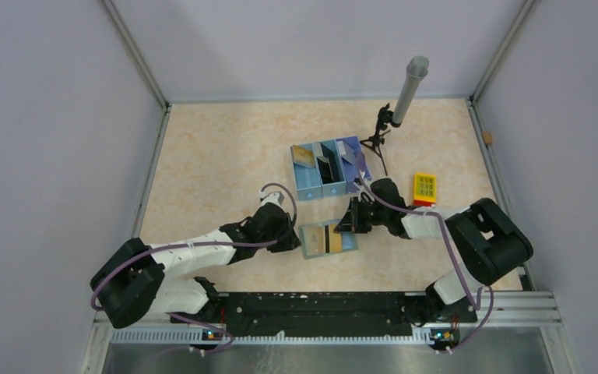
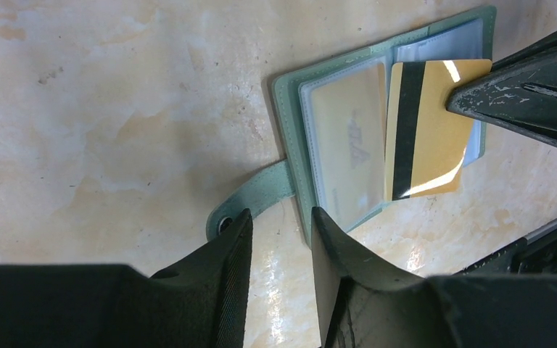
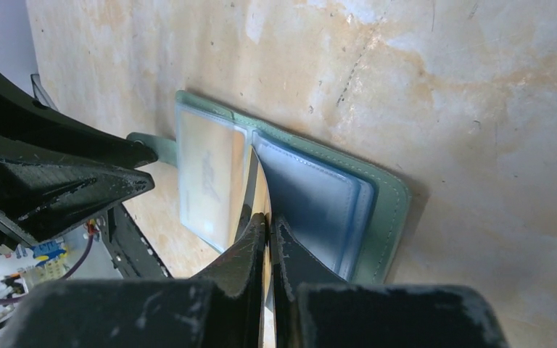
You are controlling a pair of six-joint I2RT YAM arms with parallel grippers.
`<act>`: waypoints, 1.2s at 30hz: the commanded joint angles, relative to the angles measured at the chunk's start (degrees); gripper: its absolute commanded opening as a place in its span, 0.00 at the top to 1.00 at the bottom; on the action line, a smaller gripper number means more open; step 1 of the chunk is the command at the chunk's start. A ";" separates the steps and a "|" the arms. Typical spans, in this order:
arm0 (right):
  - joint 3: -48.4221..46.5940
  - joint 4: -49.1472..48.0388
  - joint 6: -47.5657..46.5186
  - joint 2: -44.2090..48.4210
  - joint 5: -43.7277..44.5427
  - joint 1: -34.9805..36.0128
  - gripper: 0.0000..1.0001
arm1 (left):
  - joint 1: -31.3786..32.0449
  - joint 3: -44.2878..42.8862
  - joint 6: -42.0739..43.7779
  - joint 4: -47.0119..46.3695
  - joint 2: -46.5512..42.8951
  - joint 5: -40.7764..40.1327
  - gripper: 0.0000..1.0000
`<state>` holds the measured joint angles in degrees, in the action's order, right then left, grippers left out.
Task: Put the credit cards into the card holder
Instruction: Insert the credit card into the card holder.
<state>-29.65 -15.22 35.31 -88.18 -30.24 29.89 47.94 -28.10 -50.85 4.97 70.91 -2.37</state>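
The card holder [image 1: 317, 241] lies open on the table, grey-green outside, with clear and light blue sleeves; it also shows in the left wrist view [image 2: 294, 101] and the right wrist view [image 3: 388, 210]. A pale gold card [image 2: 348, 145] sits in its left sleeve. My right gripper [image 1: 346, 221] [image 3: 269, 220] is shut on a gold credit card with a black stripe [image 2: 428, 138], holding it over the holder's right panel. My left gripper [image 1: 293, 238] [image 2: 279, 226] is open at the holder's left edge. One fingertip is by the strap [image 2: 257, 196] and the other is at the holder's corner.
A blue three-compartment tray [image 1: 309, 187] stands behind the holder, with a gold card [image 1: 304, 154] in its left compartment. A yellow block [image 1: 424, 188] lies at the right. A grey cylinder on a small black tripod [image 1: 409, 89] stands at the back.
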 commanded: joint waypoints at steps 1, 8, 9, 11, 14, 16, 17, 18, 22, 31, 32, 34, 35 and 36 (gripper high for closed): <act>-0.32 -1.82 -0.52 -2.50 1.13 0.67 1.00 | 0.13 -1.78 0.84 -1.36 0.81 0.59 0.64; -0.93 -3.16 -0.09 -5.43 0.72 1.38 1.00 | 0.09 -1.94 1.10 -1.94 1.80 0.92 0.66; -1.00 -3.34 -0.17 -5.82 0.59 1.52 1.00 | 0.16 -2.01 1.25 -1.98 1.96 0.96 0.66; -1.33 -3.47 -0.35 -6.45 0.46 1.70 1.00 | 0.11 -2.19 1.36 -2.11 2.55 1.03 0.67; -1.61 -3.56 -0.55 -7.06 0.21 1.84 1.00 | 0.14 -2.33 1.50 -2.31 3.44 1.03 0.68; -1.98 -3.38 -0.79 -7.45 0.18 1.84 1.00 | 0.15 -2.55 1.61 -2.43 3.90 1.05 0.69; -2.13 -3.41 -0.84 -7.71 0.14 1.84 1.00 | 0.18 -2.56 1.71 -2.57 4.09 0.98 0.69; -2.37 -3.39 -0.95 -7.89 0.10 1.92 1.00 | 0.14 -2.64 1.79 -2.72 4.31 1.05 0.70; -3.18 -3.65 -1.03 -9.09 -0.17 2.18 1.00 | 0.20 -2.93 1.95 -2.86 5.13 0.99 0.71; -4.97 -3.47 -0.97 -11.31 -0.27 3.15 1.00 | 0.12 -2.92 2.07 -3.33 6.29 0.91 0.73; -5.17 -3.37 -0.99 -11.53 -0.26 3.34 1.00 | 0.13 -2.91 2.05 -3.38 6.38 0.88 0.73; -5.62 -2.97 -1.05 -11.94 -0.07 3.63 1.00 | 0.16 -2.97 2.15 -3.39 6.58 0.80 0.73; -5.73 -2.66 -1.15 -12.11 0.12 3.79 1.00 | 0.14 -3.01 2.10 -3.41 6.72 0.74 0.73; -5.88 -2.20 -1.24 -12.18 0.32 3.92 1.00 | 0.13 -3.00 2.15 -3.40 6.76 0.71 0.73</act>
<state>-34.41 -21.39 36.60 -97.58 -34.13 32.21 47.97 -29.91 -49.56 3.38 76.42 -0.69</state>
